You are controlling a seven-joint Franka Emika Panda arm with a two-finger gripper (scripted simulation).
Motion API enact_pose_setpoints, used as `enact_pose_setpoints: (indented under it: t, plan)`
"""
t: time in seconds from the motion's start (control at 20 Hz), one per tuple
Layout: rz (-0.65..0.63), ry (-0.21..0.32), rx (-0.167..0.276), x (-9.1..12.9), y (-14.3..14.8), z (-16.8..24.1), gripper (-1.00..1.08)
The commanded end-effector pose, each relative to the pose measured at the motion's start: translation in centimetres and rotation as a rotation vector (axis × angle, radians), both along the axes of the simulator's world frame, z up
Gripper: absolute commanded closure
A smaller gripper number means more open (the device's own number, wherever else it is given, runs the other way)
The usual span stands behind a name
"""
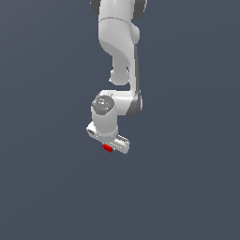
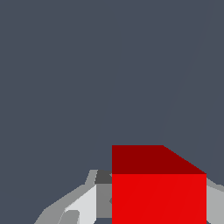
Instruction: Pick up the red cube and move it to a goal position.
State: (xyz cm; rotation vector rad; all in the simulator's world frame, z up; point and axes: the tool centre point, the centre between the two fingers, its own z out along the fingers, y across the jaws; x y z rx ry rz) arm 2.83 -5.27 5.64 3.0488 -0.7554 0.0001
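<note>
The red cube [image 1: 108,148] shows as a small bright red patch under the white gripper [image 1: 110,149] in the exterior view, mostly hidden by the hand. In the wrist view the red cube [image 2: 158,192] fills the space between the two grey fingers [image 2: 81,205], which press against its sides. The gripper is shut on the cube. No goal marker shows in either view.
The white arm [image 1: 119,51] reaches down from the top of the exterior view. A plain dark grey-blue surface [image 1: 47,187] lies all around, with no other objects in sight.
</note>
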Motion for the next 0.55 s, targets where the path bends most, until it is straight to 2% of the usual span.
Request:
enact_pose_setpoints:
  t: [0.0,0.25,0.5]
  plan:
    - [0.002,0.0,0.0,0.1,-1.6,0.6,1.08]
    - [0.002,0.0,0.0,0.3,-2.9,1.0,1.08]
    - [0.002,0.0,0.0,0.4,-2.6,0.9,1.08]
